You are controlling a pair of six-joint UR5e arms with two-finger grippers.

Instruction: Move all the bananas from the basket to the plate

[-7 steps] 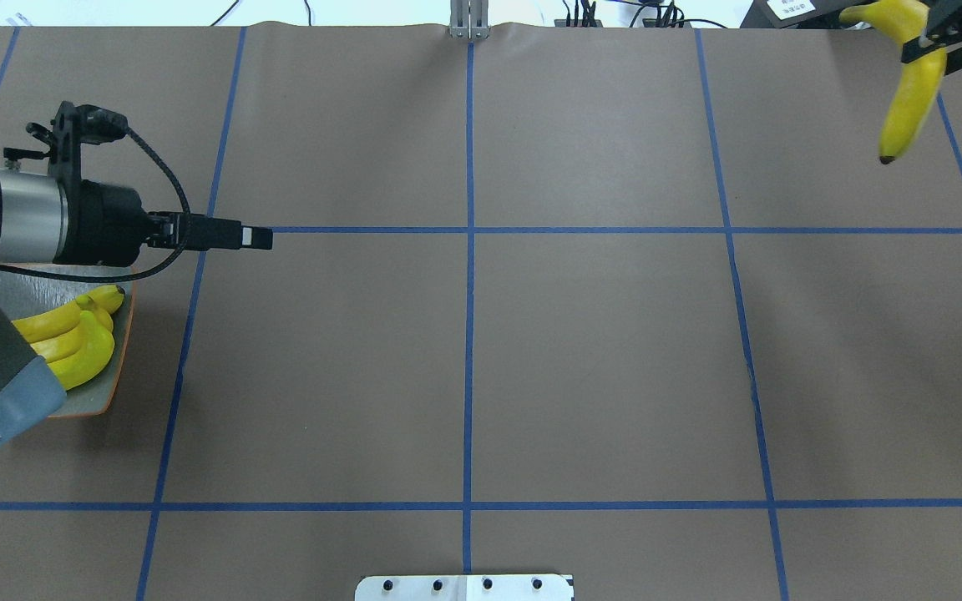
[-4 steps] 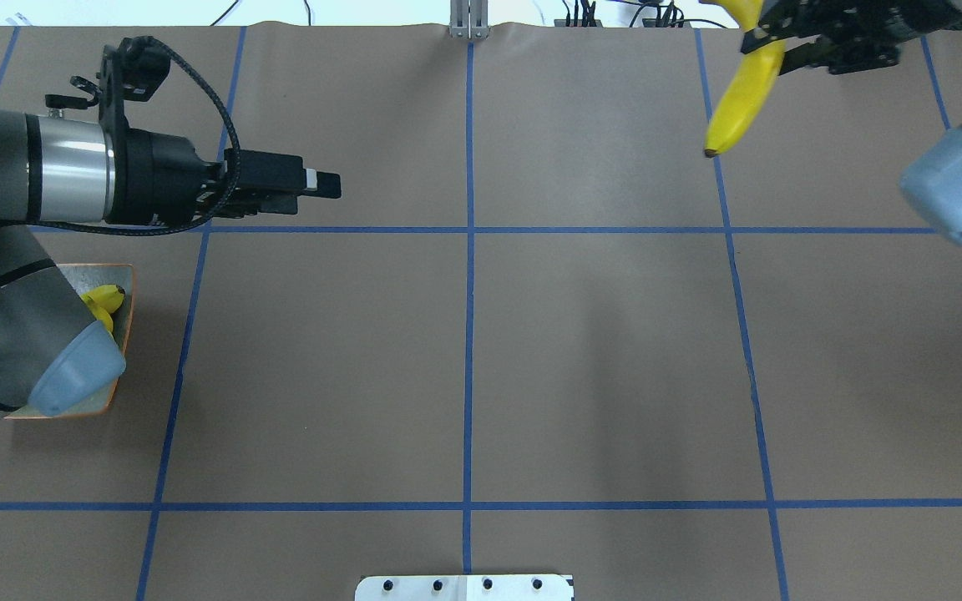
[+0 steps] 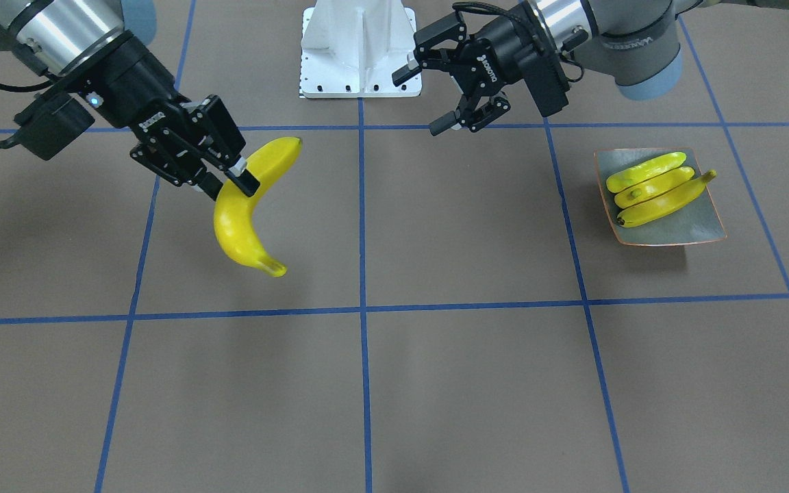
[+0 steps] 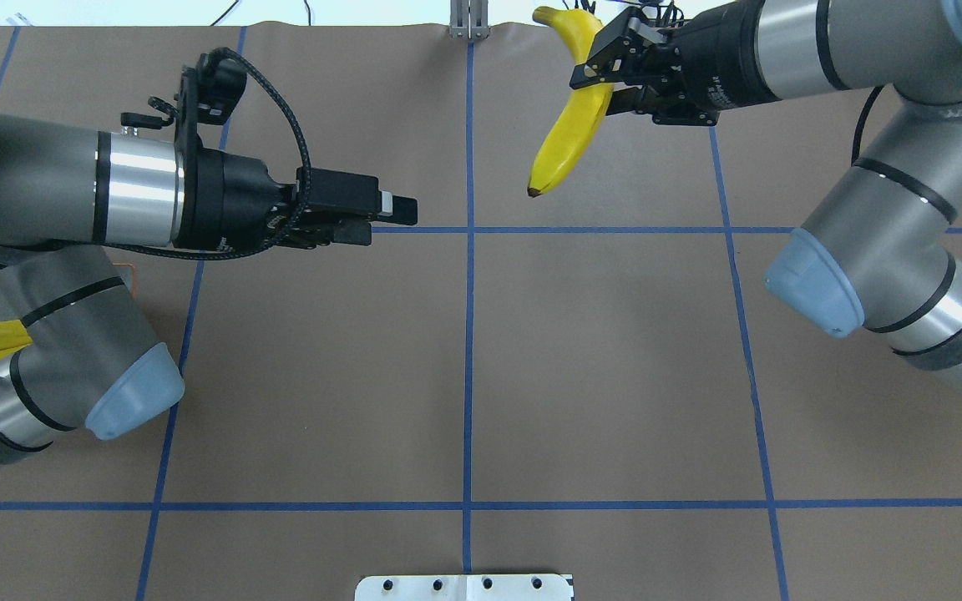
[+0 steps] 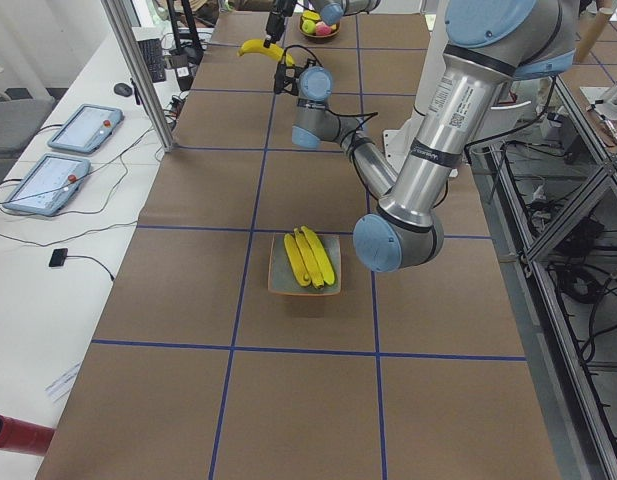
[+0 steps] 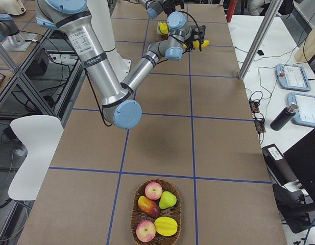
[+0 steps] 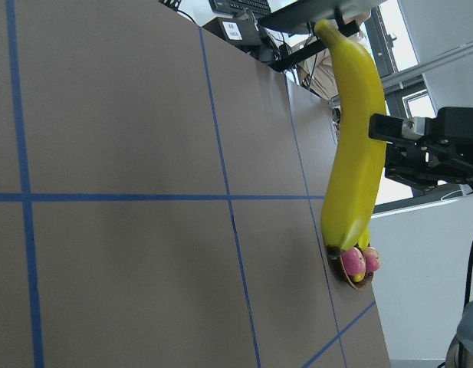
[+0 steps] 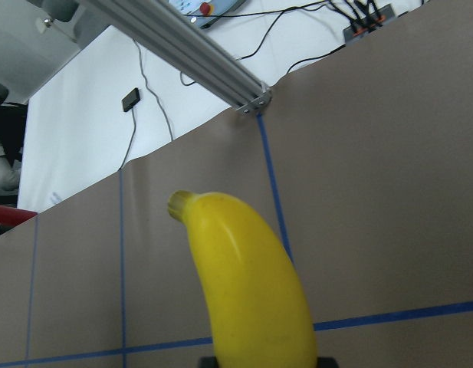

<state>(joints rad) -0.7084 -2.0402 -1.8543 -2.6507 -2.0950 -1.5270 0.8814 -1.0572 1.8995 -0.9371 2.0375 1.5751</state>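
Brown paper crossed by blue tape lines covers the table (image 3: 477, 383), and a white base (image 3: 360, 48) stands at the robot's edge between the two arms. The left arm's elbow (image 4: 134, 396) blocks the overhead view of the plate (image 3: 703, 222), leaving only a sliver of orange rim and one yellow end showing. The front and left side views show the plate whole. It lies on the robot's left part of the table with three bananas (image 3: 648, 185) side by side on it, touching. The right side view shows the basket (image 6: 132, 214), at the table's near end, holding red, green and yellow fruit (image 6: 153, 190), with a white chair (image 6: 32, 153) off the table nearby. The right hand (image 3: 233, 181) is clenched on the fourth banana (image 3: 244, 233) near its middle and holds it in the air above the table, well apart from the plate. The left hand (image 3: 422, 99) hangs released and empty, fingers spread, pointing towards that banana. The banana is bright yellow, smooth and curved, with a dark tip at one end and a short stem at the other. The right wrist view shows the stem end close up.
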